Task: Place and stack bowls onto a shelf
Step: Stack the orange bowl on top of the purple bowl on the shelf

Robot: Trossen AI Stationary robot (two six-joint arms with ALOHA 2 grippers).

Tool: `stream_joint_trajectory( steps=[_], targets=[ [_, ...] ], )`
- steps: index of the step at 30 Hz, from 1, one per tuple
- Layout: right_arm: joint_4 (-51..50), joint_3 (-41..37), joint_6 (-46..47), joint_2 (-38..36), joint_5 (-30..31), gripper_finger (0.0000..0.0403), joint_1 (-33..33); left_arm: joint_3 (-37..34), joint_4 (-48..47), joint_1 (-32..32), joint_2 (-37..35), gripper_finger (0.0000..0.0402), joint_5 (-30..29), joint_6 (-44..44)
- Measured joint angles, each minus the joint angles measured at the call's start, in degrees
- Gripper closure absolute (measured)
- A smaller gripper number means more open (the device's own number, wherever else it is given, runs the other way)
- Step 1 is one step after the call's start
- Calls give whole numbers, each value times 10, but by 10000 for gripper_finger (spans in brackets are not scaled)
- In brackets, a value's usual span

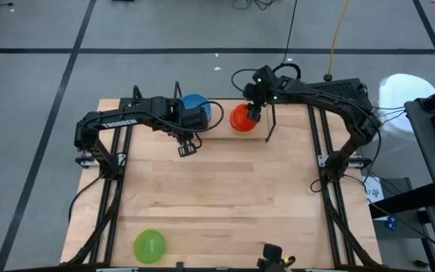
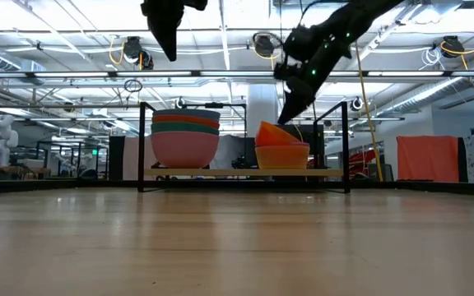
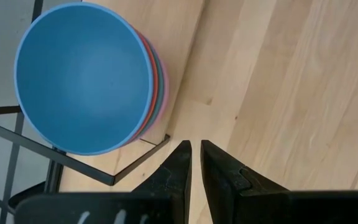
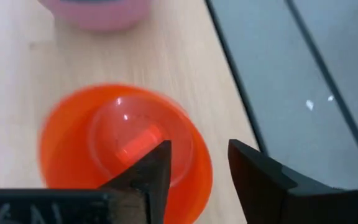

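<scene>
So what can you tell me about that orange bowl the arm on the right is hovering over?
The orange bowl looks like glossy, slightly see-through plastic, round and open side up. It sits tilted on top of a yellowish bowl on the shelf, beside the taller stack topped by a blue bowl. The right gripper is at its rim, fingers open with one inside the bowl; whether they touch it cannot be told.
</scene>
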Motion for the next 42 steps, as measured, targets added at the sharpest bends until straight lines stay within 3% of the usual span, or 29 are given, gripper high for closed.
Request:
stream_joint_trajectory(
  steps=[7,15,19,25,42],
  targets=[
    [26,0,0,-48,13,267,4,0,-3,0,0,360,0,0],
    [62,-12,0,-50,10,393,5,0,-3,0,0,360,0,0],
    [86,-26,0,-49,7,400,6,0,-3,0,0,360,0,0],
    [134,-46,0,-49,-65,402,8,0,-3,0,0,360,0,0],
    [208,-108,2,-49,-112,403,9,0,-3,0,0,360,0,-2]
  ],
)
